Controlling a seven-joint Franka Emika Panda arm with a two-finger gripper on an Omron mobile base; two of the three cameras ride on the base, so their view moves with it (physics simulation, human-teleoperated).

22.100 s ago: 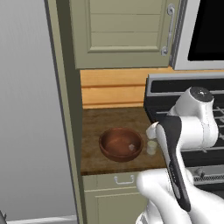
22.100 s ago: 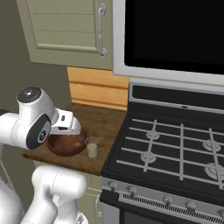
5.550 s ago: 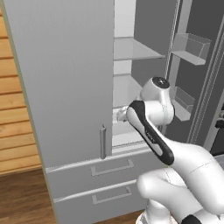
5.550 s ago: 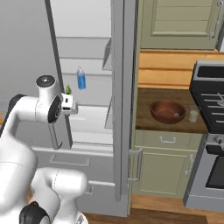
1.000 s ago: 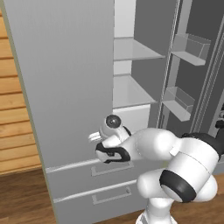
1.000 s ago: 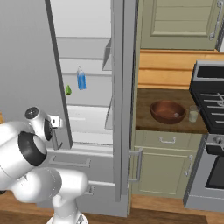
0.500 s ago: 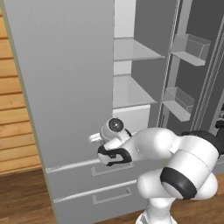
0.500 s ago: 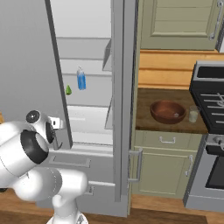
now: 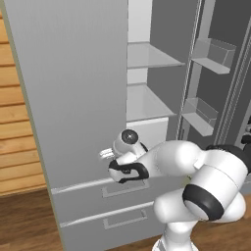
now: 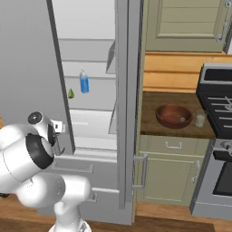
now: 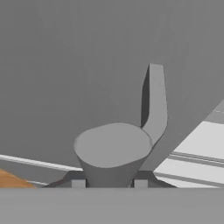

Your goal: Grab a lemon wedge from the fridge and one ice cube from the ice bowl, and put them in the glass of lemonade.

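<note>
The grey fridge point(image 9: 73, 98) has its left door shut and its right door swung open. My gripper point(image 9: 105, 154) is at the upper end of the left door's bar handle point(image 11: 113, 148), and its fingertips point(image 11: 78, 183) press against both sides of the bar. In the right base view the gripper point(image 10: 61, 127) sits at that door's edge. The lemon wedge point(image 10: 71, 94) lies on an inner shelf beside a blue-and-white carton point(image 10: 84, 82). On the counter stand the ice bowl point(image 10: 174, 115), holding a pale ice cube point(image 10: 182, 119), and the glass of lemonade point(image 10: 200, 118).
The open right fridge door point(image 10: 127, 90) stands edge-on between the fridge and the counter, its bins point(image 9: 198, 110) showing. Two drawers point(image 9: 112, 215) run below the doors. A stove point(image 10: 217, 104) is at the far right, and beige cabinets point(image 10: 186, 22) hang above the counter.
The jaws have closed in around the handle's upper end. The arm and base have barely shifted.
</note>
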